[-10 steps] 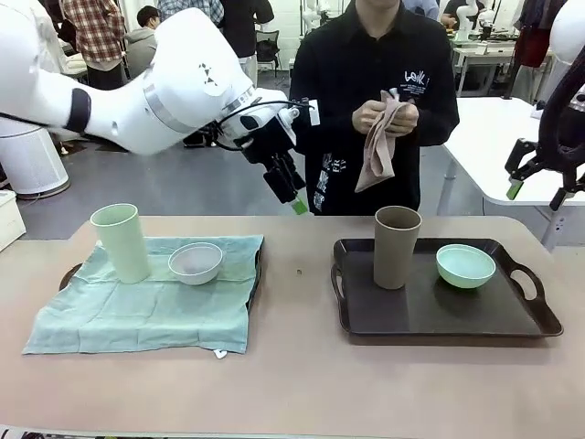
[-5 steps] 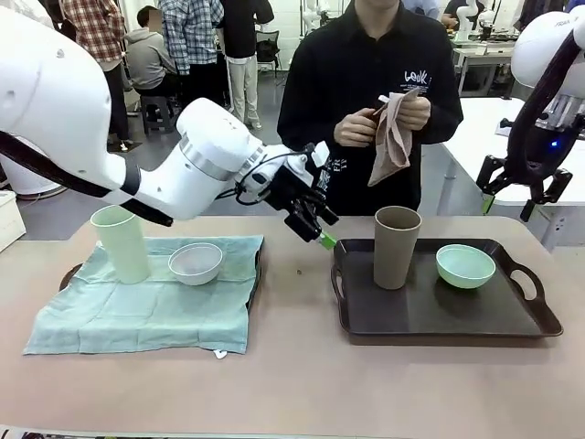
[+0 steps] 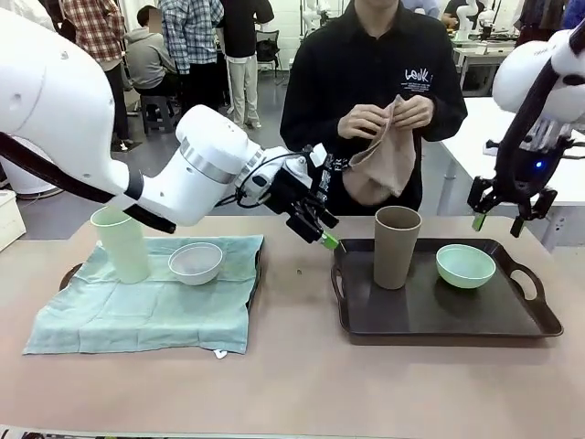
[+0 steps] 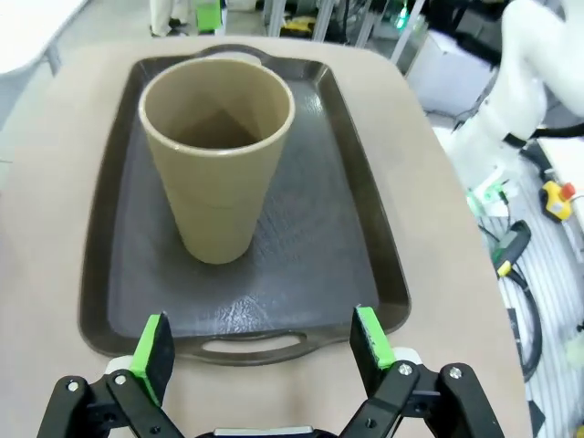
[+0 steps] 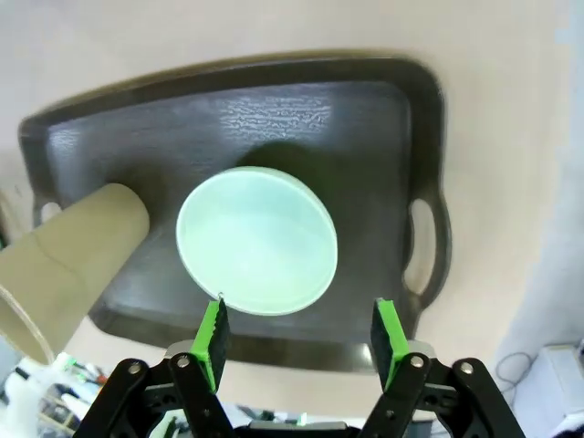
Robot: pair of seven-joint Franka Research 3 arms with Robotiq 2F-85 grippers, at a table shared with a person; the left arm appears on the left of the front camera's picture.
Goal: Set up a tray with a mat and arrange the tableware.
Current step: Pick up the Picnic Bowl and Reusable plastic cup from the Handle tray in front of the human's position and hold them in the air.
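Your left gripper [image 3: 327, 240] is spread wide and empty, at the left edge of the dark plastic tray [image 3: 430, 315]. The tall brown-taupe handleless cup [image 3: 397, 247] stands just ahead of it on the tray's left half. Your right gripper [image 3: 496, 222], jaws apart and empty, hovers above the tray's far edge. The small mint green bowl [image 3: 465, 265] sits below it on the right half.

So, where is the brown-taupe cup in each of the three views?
Front view: brown-taupe cup upright on the left end of the dark tray.
Left wrist view: upper centre-left, standing on the tray.
Right wrist view: left edge, leaning sideways in the picture.
Shared landmark: the dark tray under it.
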